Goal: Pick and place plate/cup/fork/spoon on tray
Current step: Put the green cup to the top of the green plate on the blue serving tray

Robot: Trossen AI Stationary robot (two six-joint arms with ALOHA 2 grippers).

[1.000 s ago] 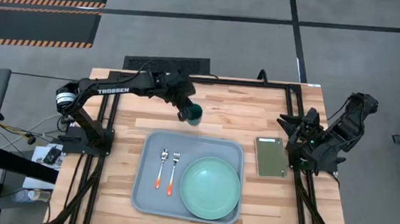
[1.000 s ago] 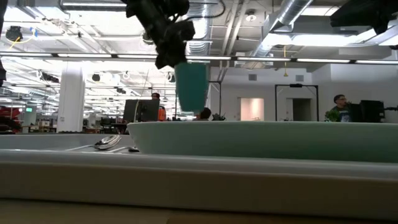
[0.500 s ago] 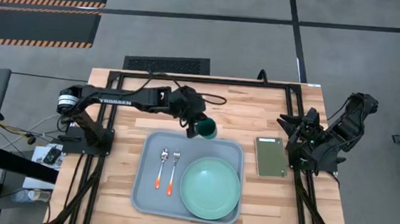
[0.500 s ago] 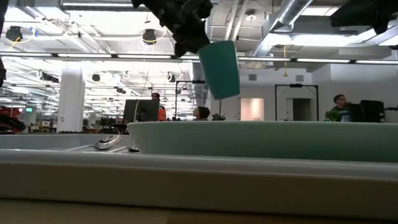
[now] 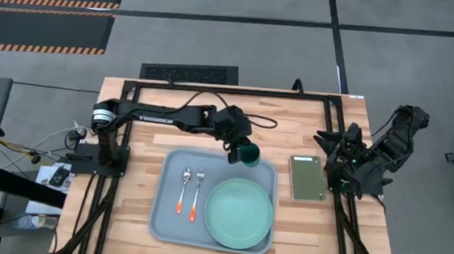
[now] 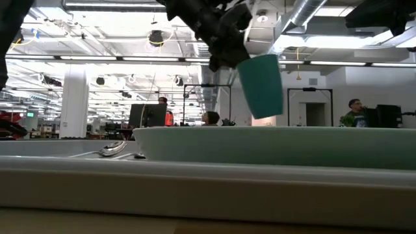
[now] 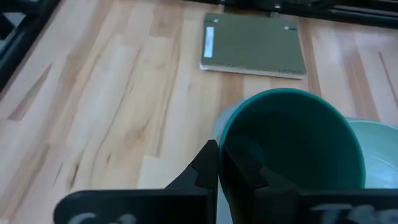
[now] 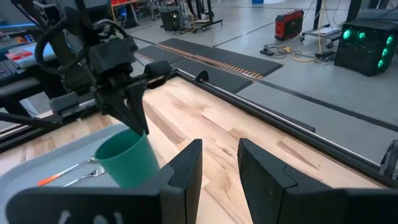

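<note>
You can read one word only: "TROSSEN" in white on the left arm (image 5: 156,116), back along the link from its end effector (image 5: 240,150) (other markings too blurred to read).

Left pincer (image 5: 240,148) carried cup (image 5: 248,154) over tray (image 5: 174,165).

The dark teal-green cup (image 5: 248,154) hangs tilted in the air over the far right corner of the tray (image 5: 168,220), clear of its floor. The tray, pale blue-grey with rounded corners and a raised rim, holds the large mint-green plate (image 5: 239,214) on its right half. The orange-handled spoon (image 5: 183,192) and fork (image 5: 196,196) lie side by side to the plate's left.
</note>
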